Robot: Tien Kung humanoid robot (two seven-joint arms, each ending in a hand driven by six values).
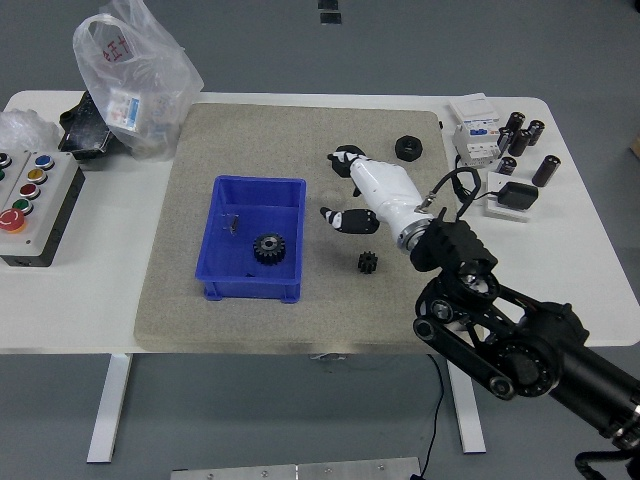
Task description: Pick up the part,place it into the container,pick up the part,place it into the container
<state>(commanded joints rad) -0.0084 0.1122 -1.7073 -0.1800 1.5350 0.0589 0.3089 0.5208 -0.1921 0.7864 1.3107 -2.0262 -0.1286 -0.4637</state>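
The right robot hand [345,190] hovers empty, fingers spread, above the mat. Just nearer lies a small gear [368,263], apparently on its side, axis hard to judge. One large gear [267,247] rests flat in the blue container [222,190], so roughly half the task looks done. Farther off sit two black nuts [408,147].

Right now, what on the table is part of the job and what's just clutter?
Job: blue bin with a gear in it; small gear on the mat; two black nuts; right hand, open.
Clutter: plastic bag, button box, capacitors, adapter.
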